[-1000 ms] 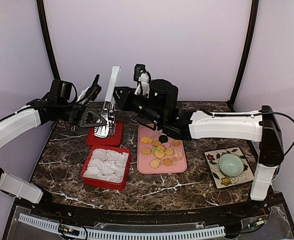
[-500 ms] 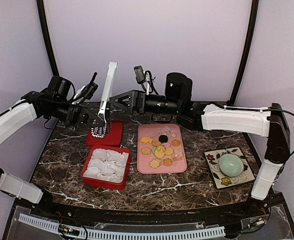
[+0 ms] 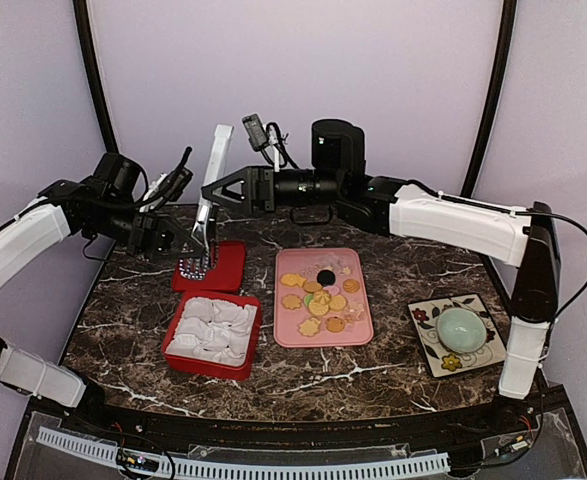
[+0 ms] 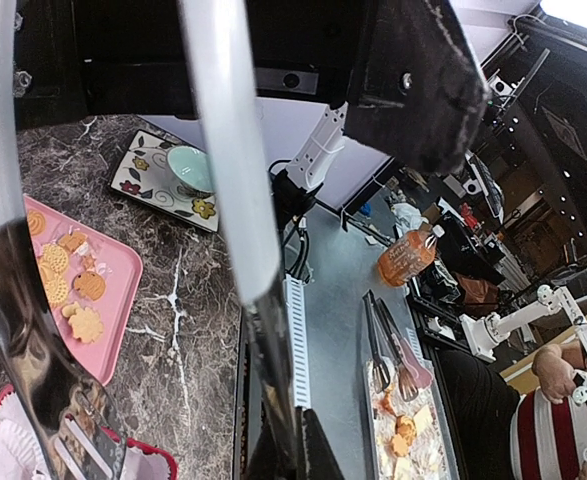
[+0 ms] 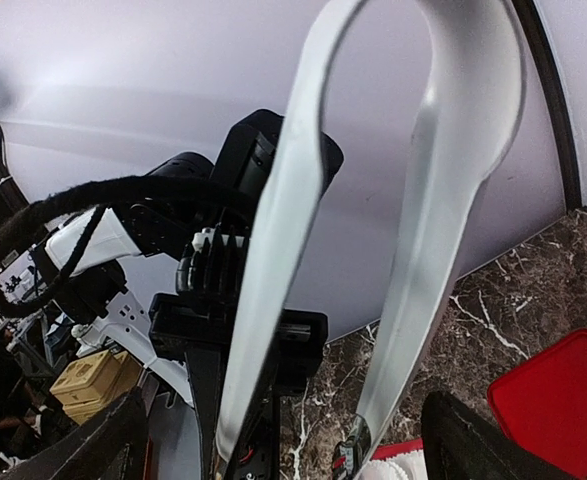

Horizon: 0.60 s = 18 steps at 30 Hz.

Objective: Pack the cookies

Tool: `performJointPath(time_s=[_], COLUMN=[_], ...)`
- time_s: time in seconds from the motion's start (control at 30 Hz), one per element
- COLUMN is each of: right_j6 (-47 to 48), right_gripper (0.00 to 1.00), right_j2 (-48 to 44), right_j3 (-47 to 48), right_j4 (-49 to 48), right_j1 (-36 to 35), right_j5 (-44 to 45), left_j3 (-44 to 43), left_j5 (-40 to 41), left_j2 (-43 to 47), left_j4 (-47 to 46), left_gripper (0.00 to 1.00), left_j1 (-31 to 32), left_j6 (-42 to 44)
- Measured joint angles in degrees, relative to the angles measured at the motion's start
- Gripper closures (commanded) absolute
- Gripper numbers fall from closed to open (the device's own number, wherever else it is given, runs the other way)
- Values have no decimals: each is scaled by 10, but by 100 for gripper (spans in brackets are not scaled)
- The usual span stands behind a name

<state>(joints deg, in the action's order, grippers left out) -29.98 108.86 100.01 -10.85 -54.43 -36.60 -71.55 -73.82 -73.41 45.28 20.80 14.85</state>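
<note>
The cookies [image 3: 319, 296] lie on a pink tray [image 3: 363, 328], golden ones around one black round. My left gripper [image 3: 180, 237] is shut on white-handled tongs [image 3: 213, 178], which stand tilted with their metal tips [image 3: 195, 263] over a red lid [image 3: 229, 268]. In the left wrist view the tongs [image 4: 228, 150] cross the frame above the cookies [image 4: 69, 276]. My right gripper [image 3: 213, 190] is open at the tongs' handle. In the right wrist view both arms of the tongs [image 5: 443, 200] pass between its spread fingers [image 5: 473, 440] with gaps on each side.
A red box [image 3: 178, 350] lined with white paper cups sits in front of the lid. A pale green bowl [image 3: 460, 328] rests on a flowered plate [image 3: 423, 318] at the right. The back wall stands close behind both grippers.
My right gripper has opened wide and moved slightly to the left at the tongs' handle. The left gripper has kept its hold, and the tongs now stand steeper.
</note>
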Motion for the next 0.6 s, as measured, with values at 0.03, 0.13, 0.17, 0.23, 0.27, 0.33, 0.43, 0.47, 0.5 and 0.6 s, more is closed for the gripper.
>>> performJointPath(time_s=[0.03,0.13,0.17,0.23,0.27,0.33,0.43,0.47,0.5,0.6], right_j6=[5,12,14,14,14,12,8,7,7,7], right_gripper=[5,8,9,12,13,17,23,25,29,35], right_j2=[-1,-1,-1,3,9,23,43,48,51,52], right_j3=[-2,-4,-4,4,16,37,57,58,58,58], right_j4=[3,15,19,24,26,28,27,27,27,29], right_j1=[0,1,1,1,1,0,-1,-2,-2,-2], right_j5=[0,2,1,-5,-9,-17,-27,-29,-30,-34], left_j3=[0,0,0,0,0,-1,-7,-9,-10,-11], left_j5=[0,0,0,0,0,0,4,5,8,13], left_j2=[0,0,0,0,0,0,-1,-1,-1,-2], left_j4=[3,9,9,12,12,17,29,35,46,59], left_gripper=[100,100,100,100,100,100,100,100,100,100], left_j1=[0,0,0,0,0,0,0,0,0,-1], left_j6=[2,7,8,10,11,14,26,30,32,45])
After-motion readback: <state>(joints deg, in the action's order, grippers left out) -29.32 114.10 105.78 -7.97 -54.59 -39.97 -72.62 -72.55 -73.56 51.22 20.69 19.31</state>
